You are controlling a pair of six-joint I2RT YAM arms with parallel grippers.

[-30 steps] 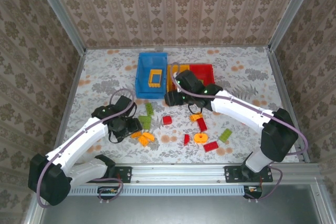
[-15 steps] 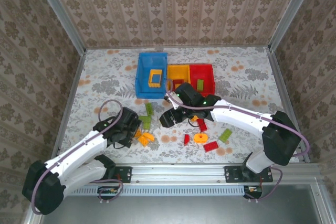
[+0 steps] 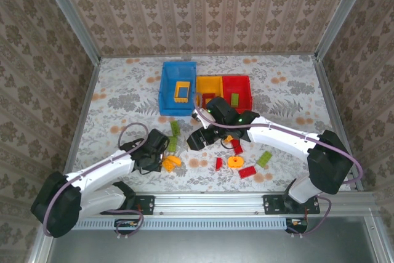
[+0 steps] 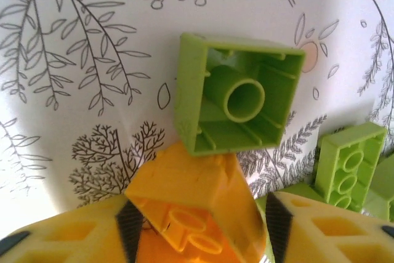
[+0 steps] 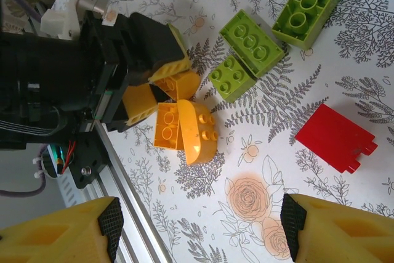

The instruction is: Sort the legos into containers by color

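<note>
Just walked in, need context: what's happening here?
Two arms are sorting plastic building bricks. The left gripper straddles an orange plastic brick next to an upturned green square brick; whether it grips isn't clear. The right gripper hangs open near a red plastic brick. The blue plastic bin, yellow bin and red bin stand at the far side.

Bright, even light over my worktop (image 3: 123, 100); faint shadow just under the green brick (image 4: 237, 93), white glare lower-left of it, my left pincer (image 4: 197, 231) blurred.
</note>
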